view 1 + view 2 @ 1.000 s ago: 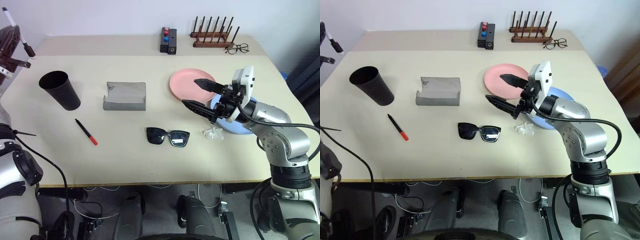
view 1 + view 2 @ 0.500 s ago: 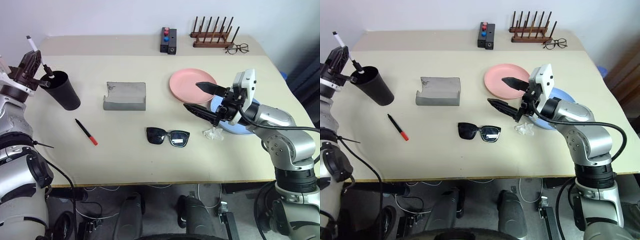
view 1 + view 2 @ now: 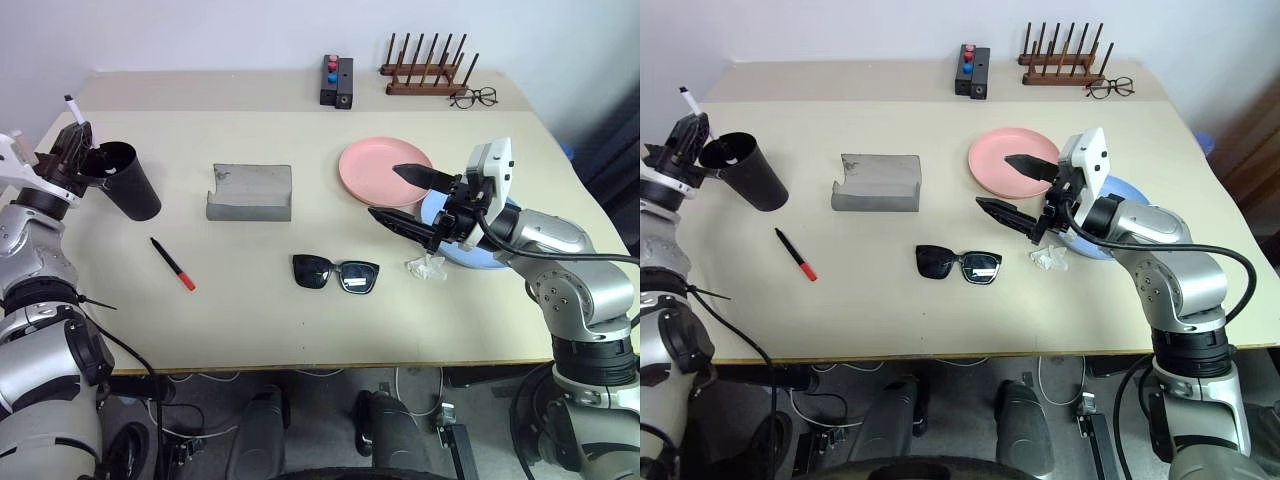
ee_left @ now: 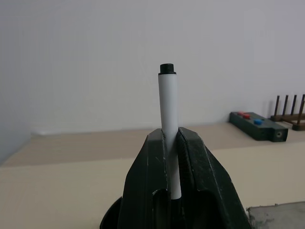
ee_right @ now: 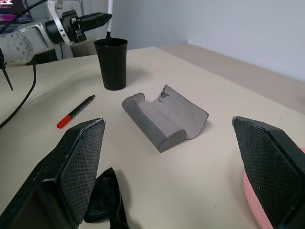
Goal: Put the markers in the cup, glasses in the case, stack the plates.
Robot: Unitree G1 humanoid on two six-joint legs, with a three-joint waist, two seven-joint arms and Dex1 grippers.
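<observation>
With the left pincer clamped on a white marker over the rim of the black cup near the table's left edge, and the right pincer spread empty, an off-centre release could tip that cup.

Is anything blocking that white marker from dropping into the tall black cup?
Nothing visible does. The left gripper, jaws shut on the white marker, holds it right at the open rim of the tall black tapered cup, lower end already dipping inside.
</observation>
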